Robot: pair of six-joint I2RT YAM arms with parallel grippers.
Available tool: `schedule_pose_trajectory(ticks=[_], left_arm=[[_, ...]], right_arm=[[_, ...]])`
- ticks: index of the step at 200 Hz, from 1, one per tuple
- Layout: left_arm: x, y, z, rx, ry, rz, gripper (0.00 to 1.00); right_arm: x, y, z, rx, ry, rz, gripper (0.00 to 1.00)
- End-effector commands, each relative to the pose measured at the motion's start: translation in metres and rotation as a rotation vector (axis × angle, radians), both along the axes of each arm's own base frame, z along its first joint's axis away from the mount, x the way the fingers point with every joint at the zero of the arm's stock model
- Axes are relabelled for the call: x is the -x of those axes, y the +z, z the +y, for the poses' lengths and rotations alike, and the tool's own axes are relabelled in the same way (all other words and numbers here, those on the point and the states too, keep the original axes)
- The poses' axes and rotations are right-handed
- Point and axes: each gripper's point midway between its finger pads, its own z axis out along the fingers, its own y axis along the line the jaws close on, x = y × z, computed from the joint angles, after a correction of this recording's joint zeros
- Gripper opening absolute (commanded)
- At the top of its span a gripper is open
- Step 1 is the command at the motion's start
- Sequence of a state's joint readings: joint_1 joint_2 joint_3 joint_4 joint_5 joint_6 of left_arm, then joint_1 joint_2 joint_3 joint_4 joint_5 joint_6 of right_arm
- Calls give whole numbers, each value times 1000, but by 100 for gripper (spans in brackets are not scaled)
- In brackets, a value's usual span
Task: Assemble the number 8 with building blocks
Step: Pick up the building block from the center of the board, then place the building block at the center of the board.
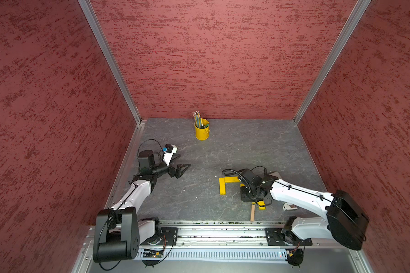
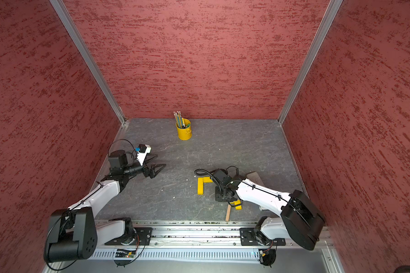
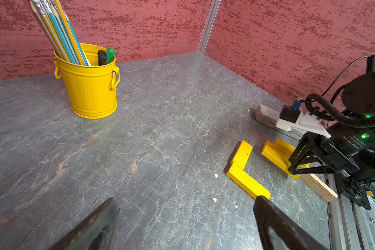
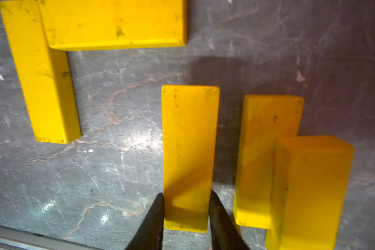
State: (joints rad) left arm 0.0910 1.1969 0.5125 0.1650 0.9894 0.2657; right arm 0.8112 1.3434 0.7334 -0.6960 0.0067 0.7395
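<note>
**Right wrist view: claw pinched on one yellow plank, 8 is only an L**

We've got the right gripper [image 4: 187, 207] closed down narrow on a yellow plank [image 4: 189, 140]. One of the fingers [image 4: 154, 220] sits on each long edge near the plank's end, both touching wood. We can't tell if that plank is lifted or flat on the table [image 4: 117, 173].

Just beside it in the same view, a second plank [image 4: 260, 140] lies roughly parallel. A third plank [image 4: 312, 190] overlaps its near end, closer to the camera and blurred.

The number 8 is not built. We only see an L corner [image 4: 46, 43]: two yellow planks butted at a right angle, touching. Both top views show the L corner [image 1: 223, 186] [image 2: 200, 186] on the right arm's side of the table, just beside the wrist. The wrist hides the claw and the gripped plank from above.

The tan plank [image 1: 253, 212] [image 2: 228, 212] lies flat near the front rail [image 1: 213, 236], apart from the L. A yellow block end [image 1: 261, 205] pokes out from under the wrist right next to it.

The left gripper [image 3: 185, 200] is spread wide with nothing between the jaws. It hovers over bare table, well apart from all the blocks.

At the back, the pencil bucket [image 1: 202, 132] stands upright. The grey slab [image 3: 266, 113] lies behind the right arm, near the wall.
</note>
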Motion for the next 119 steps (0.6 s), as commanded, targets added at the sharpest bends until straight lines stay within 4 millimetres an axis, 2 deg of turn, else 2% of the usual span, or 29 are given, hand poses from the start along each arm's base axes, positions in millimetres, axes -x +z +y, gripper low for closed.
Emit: schedule_pose_trajectory(ticks=[1,53,119], left_arm=[[-2,11,2,-2,3,-37,100],[-3,12,4,8,3,-41,100],[-3,12,4,9,3,-37,100]], right_arm=[[-12,6,4,13,17,-39,32],[-6,5,-1,14,8,-21,34],[-10,-3,9,-7,12,-18,35]])
